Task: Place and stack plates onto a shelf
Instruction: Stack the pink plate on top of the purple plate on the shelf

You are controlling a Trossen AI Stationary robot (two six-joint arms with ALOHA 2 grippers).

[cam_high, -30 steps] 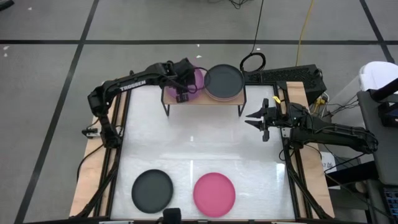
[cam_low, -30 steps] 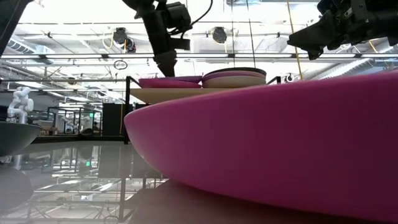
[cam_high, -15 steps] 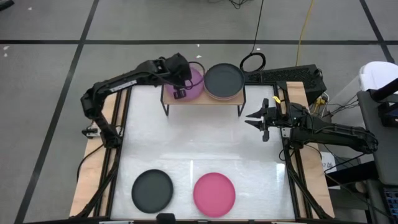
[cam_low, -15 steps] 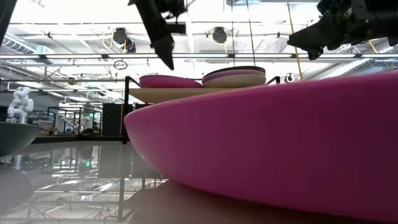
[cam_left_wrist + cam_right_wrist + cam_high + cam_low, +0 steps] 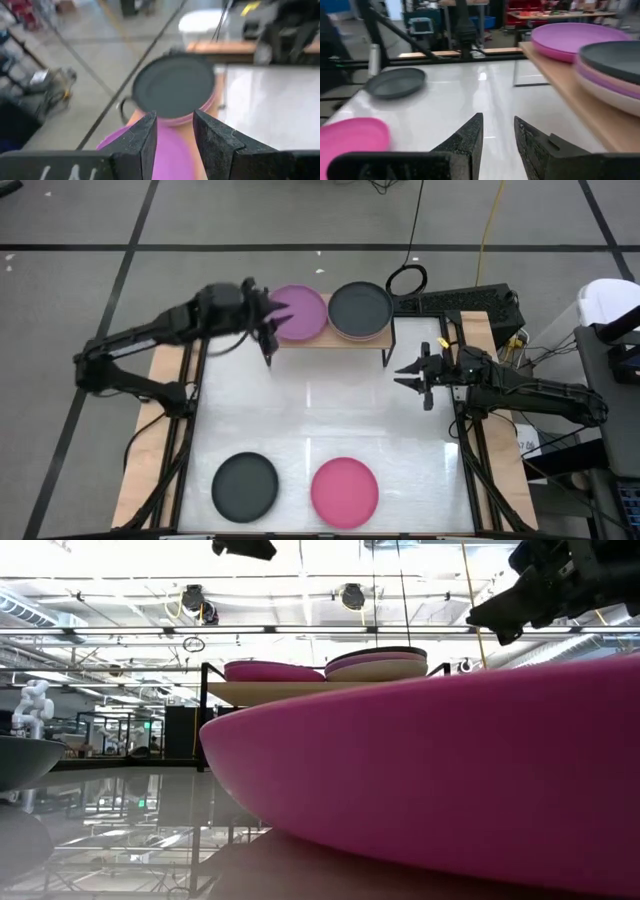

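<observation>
Left pincer (image 5: 272, 323): slightly parted, empty, just beside purple plate (image 5: 298, 312) on shelf (image 5: 330, 339)
Right pincer (image 5: 402, 371): slightly parted, empty, over surface (image 5: 330, 410), right of shelf

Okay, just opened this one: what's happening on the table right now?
Plates are being stacked on the shelf. A purple plate lies on its left half; beside it sits a stack topped by a dark grey plate. The left claw hangs empty and open by the shelf's left end. The right claw hangs empty, slightly open, over the table's right side. Another dark grey plate and a hot pink plate wait at the near edge.
</observation>
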